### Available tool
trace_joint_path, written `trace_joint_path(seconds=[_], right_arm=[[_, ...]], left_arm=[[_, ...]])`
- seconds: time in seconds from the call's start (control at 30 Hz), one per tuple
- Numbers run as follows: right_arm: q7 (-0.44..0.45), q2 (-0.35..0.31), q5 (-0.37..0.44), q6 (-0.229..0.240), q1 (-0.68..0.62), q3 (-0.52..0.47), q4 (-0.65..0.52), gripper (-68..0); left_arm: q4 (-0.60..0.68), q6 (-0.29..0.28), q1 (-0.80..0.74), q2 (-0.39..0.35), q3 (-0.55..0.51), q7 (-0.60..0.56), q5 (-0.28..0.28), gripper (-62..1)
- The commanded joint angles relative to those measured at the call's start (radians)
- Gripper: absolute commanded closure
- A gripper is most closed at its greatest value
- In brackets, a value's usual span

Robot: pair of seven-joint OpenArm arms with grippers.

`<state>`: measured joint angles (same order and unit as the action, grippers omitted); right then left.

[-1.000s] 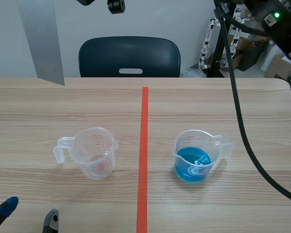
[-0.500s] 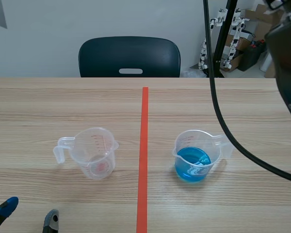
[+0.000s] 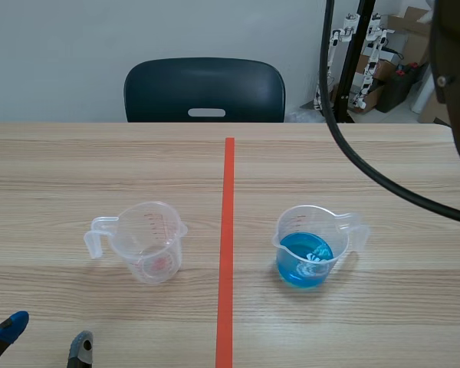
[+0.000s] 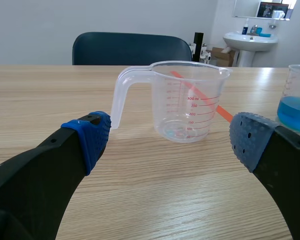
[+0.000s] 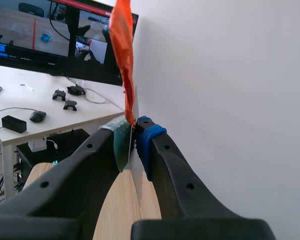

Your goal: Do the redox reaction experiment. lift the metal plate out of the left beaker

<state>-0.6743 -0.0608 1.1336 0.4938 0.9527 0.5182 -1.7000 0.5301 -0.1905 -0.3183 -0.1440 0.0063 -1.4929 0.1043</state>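
Observation:
The left beaker (image 3: 147, 241) is clear with a faint pink trace at its bottom and no plate in it. The right beaker (image 3: 313, 245) holds blue liquid. My left gripper (image 3: 46, 335) rests open near the table's front left corner. In the left wrist view the left beaker (image 4: 187, 100) stands just ahead of the open left gripper (image 4: 169, 140). My right arm (image 3: 454, 69) is raised at the scene's top right, its gripper out of that view. In the right wrist view the right gripper (image 5: 134, 132) is shut on the thin metal plate (image 5: 122, 45), seen edge-on with an orange-red strip at its top end.
A dark chair (image 3: 205, 90) stands behind the table. A black cable (image 3: 353, 153) hangs from the raised right arm over the table's right side. The blue beaker (image 4: 296, 105) shows beside the left gripper. A monitor (image 5: 45, 37) and desk lie beyond the right gripper.
The metal plate, seen at the scene's top left a second ago, has left that view. The right arm has swung further up. The left arm has not moved.

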Motion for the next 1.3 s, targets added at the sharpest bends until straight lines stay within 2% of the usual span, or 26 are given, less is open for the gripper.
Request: trace_joint_path(seconds=[0.0, 0.13, 0.2, 0.27, 0.4, 0.43, 0.57, 0.7, 0.77, 0.9, 1.27], right_arm=[[-0.006, -0.014, 0.004, -0.001, -0.037, 0.006, 0.002, -0.6], [-0.021, -0.064, 0.001, 0.0, -0.168, 0.007, 0.007, -0.6], [-0.019, -0.08, -0.013, 0.031, -0.237, 0.007, 0.017, -0.6], [-0.019, -0.082, -0.049, 0.072, -0.298, 0.009, 0.033, -0.6], [0.005, -0.08, -0.143, 0.099, -0.367, 0.046, 0.087, -0.6], [0.008, -0.08, -0.152, 0.111, -0.372, 0.057, 0.104, -0.6], [0.016, -0.08, -0.154, 0.113, -0.376, 0.108, 0.165, -0.6], [0.017, -0.081, -0.153, 0.123, -0.376, 0.151, 0.176, -0.6], [-0.011, -0.081, -0.122, 0.128, -0.376, 0.164, 0.176, -0.6], [-0.053, -0.086, -0.08, 0.128, -0.374, 0.171, 0.176, -0.6], [-0.054, -0.1, -0.113, 0.136, -0.346, 0.17, 0.173, -0.6]], left_arm=[[0.017, 0.001, 0.001, -0.003, -0.005, -0.013, -0.007, -50.8], [0.017, 0.001, 0.001, -0.003, -0.005, -0.013, -0.006, -50.8], [0.017, 0.001, 0.001, -0.003, -0.005, -0.013, -0.006, -50.8], [0.017, 0.001, 0.001, -0.003, -0.005, -0.013, -0.006, -50.8], [0.017, 0.001, 0.001, -0.003, -0.005, -0.013, -0.006, -50.8], [0.017, 0.001, 0.001, -0.003, -0.005, -0.013, -0.006, -50.8], [0.017, 0.001, 0.001, -0.003, -0.005, -0.013, -0.006, -50.8], [0.017, 0.001, 0.003, -0.003, -0.005, -0.013, -0.006, -50.8], [0.017, 0.001, 0.003, -0.003, -0.005, -0.006, -0.006, -50.8], [0.017, 0.001, 0.003, -0.003, -0.005, -0.006, -0.006, -50.8], [0.017, 0.001, 0.003, -0.003, -0.005, -0.006, -0.006, -50.8]])
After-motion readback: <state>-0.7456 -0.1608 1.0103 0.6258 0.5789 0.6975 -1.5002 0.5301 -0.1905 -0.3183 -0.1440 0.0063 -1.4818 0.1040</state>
